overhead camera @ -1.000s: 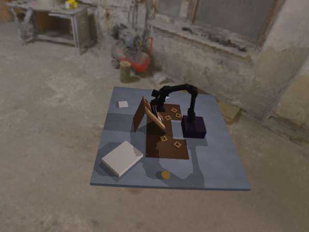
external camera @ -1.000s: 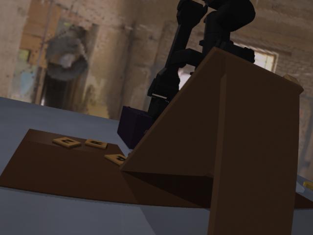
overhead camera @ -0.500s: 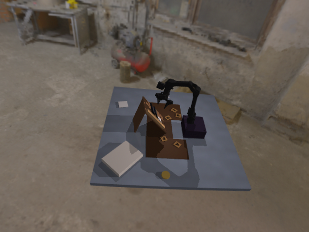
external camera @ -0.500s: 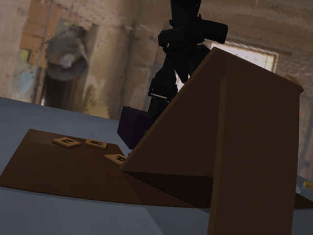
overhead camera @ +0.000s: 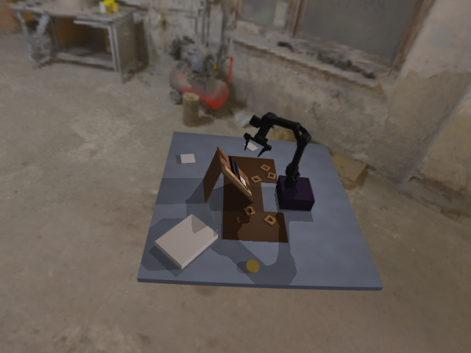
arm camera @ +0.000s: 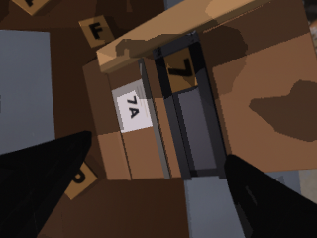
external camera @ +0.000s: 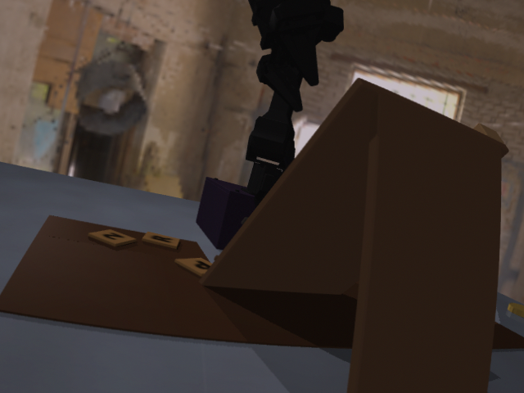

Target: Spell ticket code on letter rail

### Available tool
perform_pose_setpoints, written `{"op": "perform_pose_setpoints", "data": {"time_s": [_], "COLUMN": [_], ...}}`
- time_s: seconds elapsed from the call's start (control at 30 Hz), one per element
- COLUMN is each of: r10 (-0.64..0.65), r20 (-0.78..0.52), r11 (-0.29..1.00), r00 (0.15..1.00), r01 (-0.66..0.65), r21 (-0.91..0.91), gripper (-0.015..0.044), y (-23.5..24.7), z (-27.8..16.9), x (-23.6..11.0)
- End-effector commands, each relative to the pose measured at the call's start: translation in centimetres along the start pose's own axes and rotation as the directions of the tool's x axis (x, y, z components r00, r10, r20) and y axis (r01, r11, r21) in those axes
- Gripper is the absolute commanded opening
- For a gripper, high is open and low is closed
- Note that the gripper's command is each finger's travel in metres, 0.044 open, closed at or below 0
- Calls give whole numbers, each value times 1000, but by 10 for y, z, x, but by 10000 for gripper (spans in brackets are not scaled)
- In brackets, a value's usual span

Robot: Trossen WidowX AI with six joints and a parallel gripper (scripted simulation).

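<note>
The ticket on the sloped board reads 7A. The dark rail holds a 7 tile against its closed end; the rest of its channel is empty. My gripper is wide open and empty, above the mat near the rail's open end. On the mat lie an F tile, a P tile and a tile reading N or Z. Another tile has an unclear letter.
The brown mat lies under the board. A pale shallow box and a yellow disc are toward the counter's near edge. A white square lies beyond the board. The purple arm base stands beside the mat.
</note>
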State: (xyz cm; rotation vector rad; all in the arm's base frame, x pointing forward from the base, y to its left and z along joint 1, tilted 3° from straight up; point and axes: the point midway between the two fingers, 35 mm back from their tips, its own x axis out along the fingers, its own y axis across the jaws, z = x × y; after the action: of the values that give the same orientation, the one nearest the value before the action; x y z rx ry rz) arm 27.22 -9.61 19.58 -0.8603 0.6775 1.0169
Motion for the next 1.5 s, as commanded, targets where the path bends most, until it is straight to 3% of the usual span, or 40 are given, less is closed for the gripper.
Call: {"op": "perform_pose_setpoints", "data": {"time_s": [0.0,0.63,0.67,0.77,1.1,1.47], "r10": [-130,-130,-124,-41,252,392], "r20": [68,68,69,70,-23,-230], "r11": [945,945,946,946,867,682], "r00": [989,989,990,997,968,891], "r01": [144,144,139,61,-236,-450], "r21": [-293,-293,-294,-318,-439,-576], "gripper": [440,440,414,340,340,340], "y": [0,0,0,1,35,122], "z": [9,9,10,23,83,141], "x": [-37,-37,-35,-7,103,195]}}
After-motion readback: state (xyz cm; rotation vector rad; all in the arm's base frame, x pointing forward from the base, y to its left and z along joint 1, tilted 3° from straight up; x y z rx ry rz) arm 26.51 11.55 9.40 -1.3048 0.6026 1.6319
